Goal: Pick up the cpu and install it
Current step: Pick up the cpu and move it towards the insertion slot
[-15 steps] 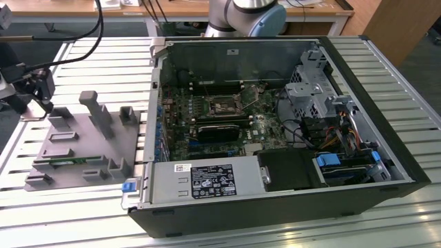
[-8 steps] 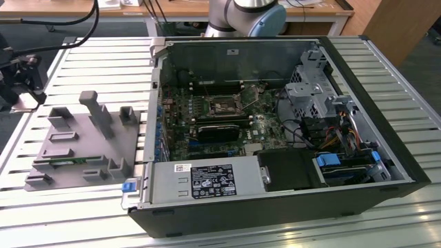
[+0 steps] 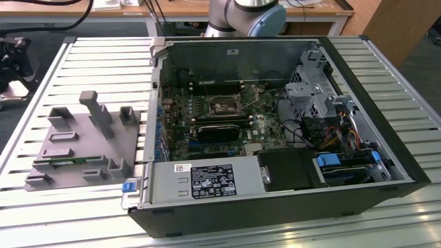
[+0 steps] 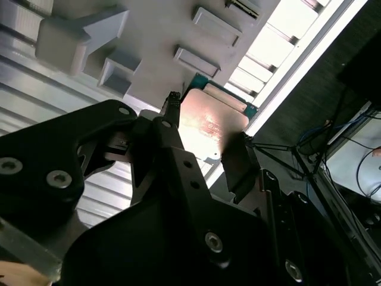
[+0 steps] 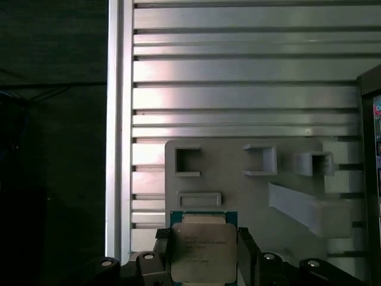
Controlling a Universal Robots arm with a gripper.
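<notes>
Black fingers (image 5: 159, 247) of the tool (image 5: 203, 255) close from two opposite sides on the cpu (image 5: 202, 250), yet the tool is still wide and holding it; in the second wrist view the tool (image 4: 205, 136) grips the cpu (image 4: 217, 116) the same way, one finger (image 4: 172, 140) at each of two facing edges. The cpu is a small flat plate with a silvery-grey metal top that catches a pale glare, faint print across it, and a thin teal-green rim showing along the free edge and corners. Its broad face is turned toward both wrist cameras. It is close to square, so no long axis stands out; in the first wrist view its edges run with and across the slats behind it, and its free edge points toward the grey holder (image 5: 238, 196). That holder (image 4: 155, 36) is a flat grey block with raised open pockets and a slanted post, and the cpu hangs over its near border; how high above it I cannot tell. The holder lies on a tabletop (image 5: 238, 71) of ribbed aluminium slats. In the exterior view the holder (image 3: 82, 150) sits on the tabletop (image 3: 103, 57) to the exterior view's left of an open case (image 3: 386, 155), whose board carries a bare socket (image 3: 224, 106).
</notes>
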